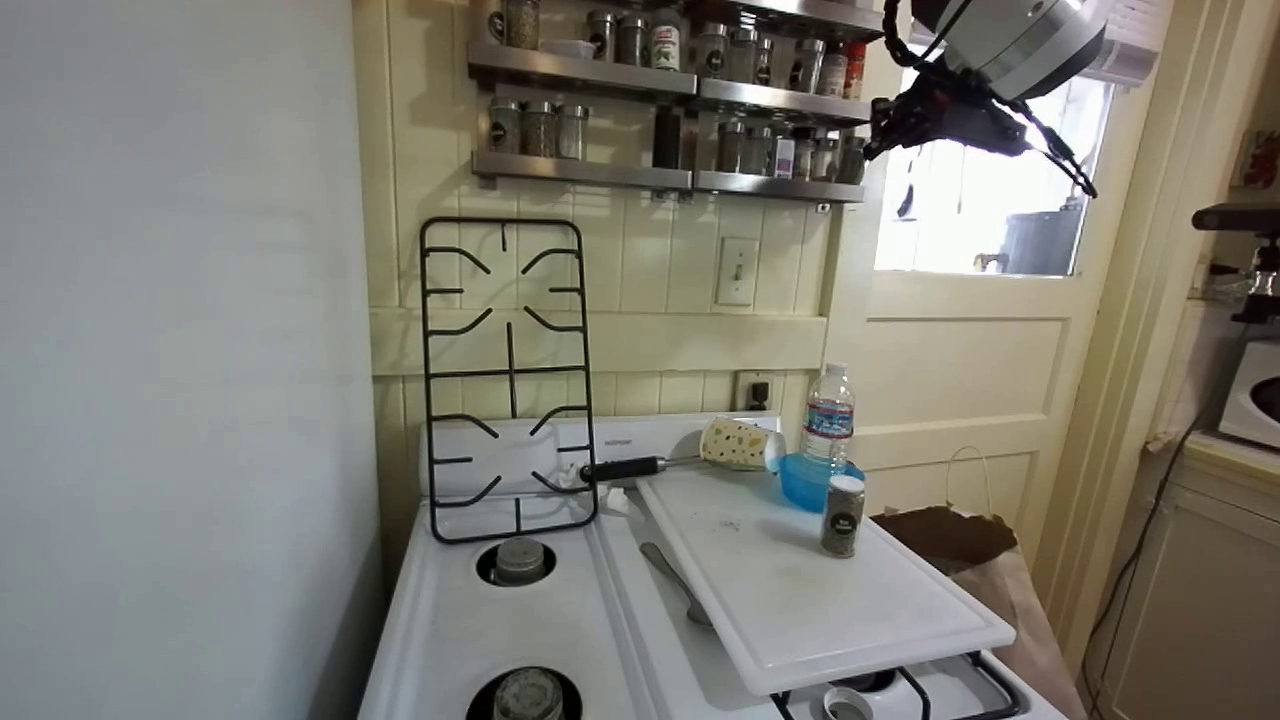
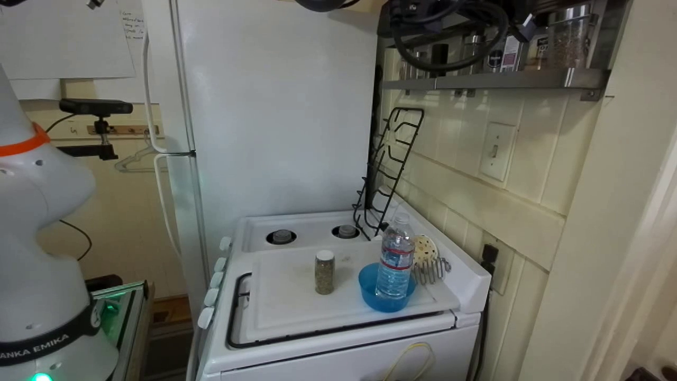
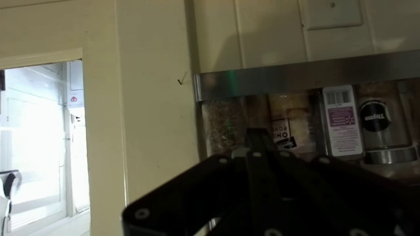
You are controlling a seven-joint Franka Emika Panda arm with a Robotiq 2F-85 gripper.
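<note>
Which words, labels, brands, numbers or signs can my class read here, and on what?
"ANKA EMIKA", cut off: black band on the robot arm
"Thyme", upside down: spice jar
"ONI" and "POW", upside down, partial: nearby container
Too small or blurred: pink-and-white label, water bottle, jar on the white board, stove back panel, handwritten paper, other shelf jars

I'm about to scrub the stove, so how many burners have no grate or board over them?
2. In an exterior view, one burner is in front of the leaning grate, another burner nearer the viewer. Others may be hidden under the board.
</note>
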